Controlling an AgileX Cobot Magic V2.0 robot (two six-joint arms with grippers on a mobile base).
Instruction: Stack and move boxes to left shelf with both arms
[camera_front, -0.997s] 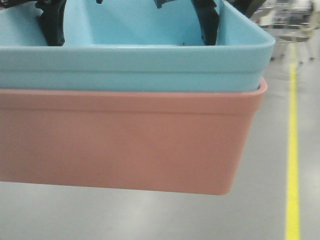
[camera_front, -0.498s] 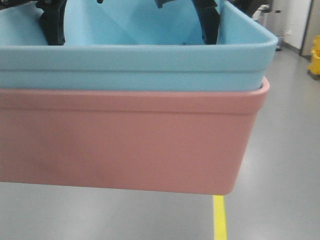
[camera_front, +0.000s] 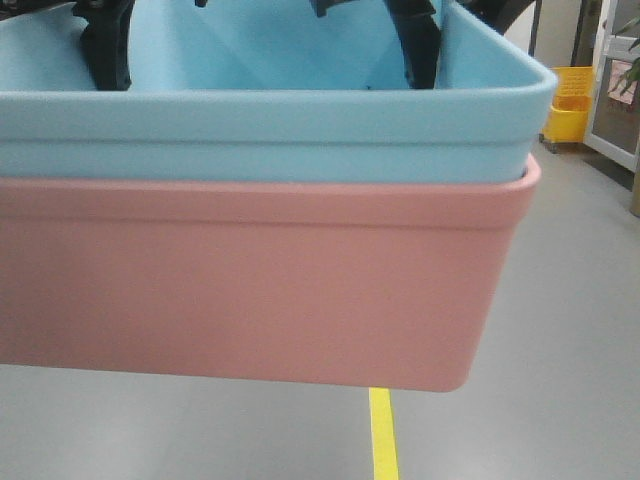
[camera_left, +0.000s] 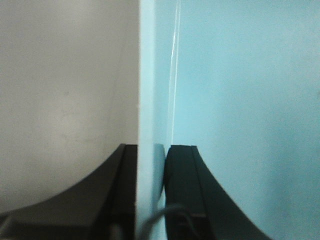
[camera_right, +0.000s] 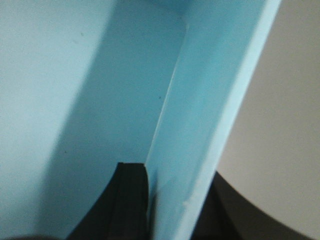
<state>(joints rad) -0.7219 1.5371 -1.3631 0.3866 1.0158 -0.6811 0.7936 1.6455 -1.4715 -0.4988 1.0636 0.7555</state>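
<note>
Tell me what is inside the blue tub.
In the blue tub only black fingers show, gripping its walls. Most of its bottom is hidden by the near wall.

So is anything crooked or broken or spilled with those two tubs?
Nothing stands out. The blue tub sits level inside the pink tub, with no cracks or spills showing. The left gripper and right gripper each pinch one of its walls.

Grey floor (camera_front: 560, 330): yellow line (camera_front: 381, 435) on it; yellow container (camera_front: 570, 110) standing far right.
</note>
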